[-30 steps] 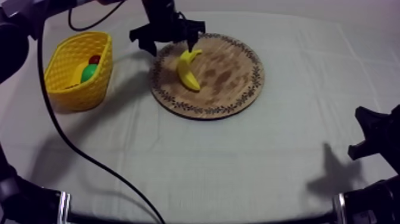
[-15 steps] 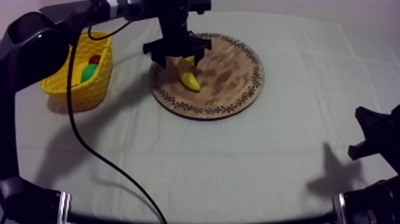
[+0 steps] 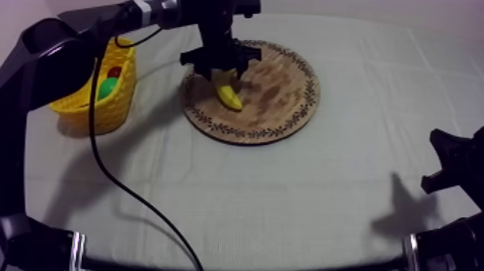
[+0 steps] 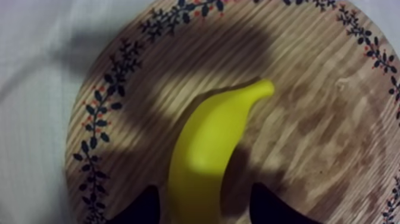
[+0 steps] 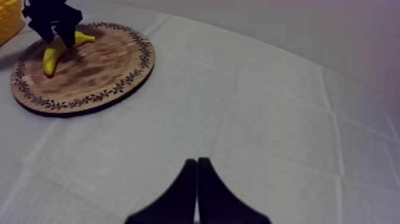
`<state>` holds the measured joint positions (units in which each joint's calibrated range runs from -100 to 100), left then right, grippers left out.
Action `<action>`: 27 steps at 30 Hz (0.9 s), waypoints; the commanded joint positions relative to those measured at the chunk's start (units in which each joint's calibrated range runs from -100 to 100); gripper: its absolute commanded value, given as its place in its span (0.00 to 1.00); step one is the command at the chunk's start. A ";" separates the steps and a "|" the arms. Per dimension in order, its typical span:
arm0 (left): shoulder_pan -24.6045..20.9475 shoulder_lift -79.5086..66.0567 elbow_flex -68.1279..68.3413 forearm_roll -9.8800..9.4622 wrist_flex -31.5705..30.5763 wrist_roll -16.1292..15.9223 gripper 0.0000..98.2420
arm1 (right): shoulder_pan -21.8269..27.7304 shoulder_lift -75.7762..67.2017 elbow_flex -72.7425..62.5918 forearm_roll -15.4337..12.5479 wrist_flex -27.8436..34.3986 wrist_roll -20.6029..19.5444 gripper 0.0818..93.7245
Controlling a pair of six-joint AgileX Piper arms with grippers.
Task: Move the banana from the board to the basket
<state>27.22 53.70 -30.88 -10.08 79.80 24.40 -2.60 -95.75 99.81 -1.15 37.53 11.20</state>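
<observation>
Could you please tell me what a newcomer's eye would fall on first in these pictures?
The eye goes first to the yellow banana lying on the round wooden board, with my left gripper over it, fingers open at either side. Next comes the bright yellow basket beside the board, at the table's left; my right gripper rests shut, low at the right.

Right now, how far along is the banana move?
Done: the left gripper is at the banana on the wooden board. In hand: its fingers sit on either side of the banana, open, not yet closed; the banana lies on the board. Left: close, lift, carry to the yellow basket beside the board, release. The right gripper is shut on nothing, over the cloth.
</observation>
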 commanded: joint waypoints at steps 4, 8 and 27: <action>0.08 0.44 0.49 0.05 -0.91 -0.33 0.49 | 0.00 0.00 -0.03 0.00 0.13 0.01 0.00; 0.10 1.06 0.74 0.12 -1.11 -0.49 0.49 | 0.00 0.00 -0.03 0.00 0.13 0.01 0.00; -0.23 2.78 -1.13 -0.03 -1.46 -1.24 0.29 | 0.00 0.00 -0.03 0.00 0.13 0.01 0.00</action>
<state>27.04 56.65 -31.92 -10.09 78.49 23.18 -2.60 -95.75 99.81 -1.15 37.62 11.20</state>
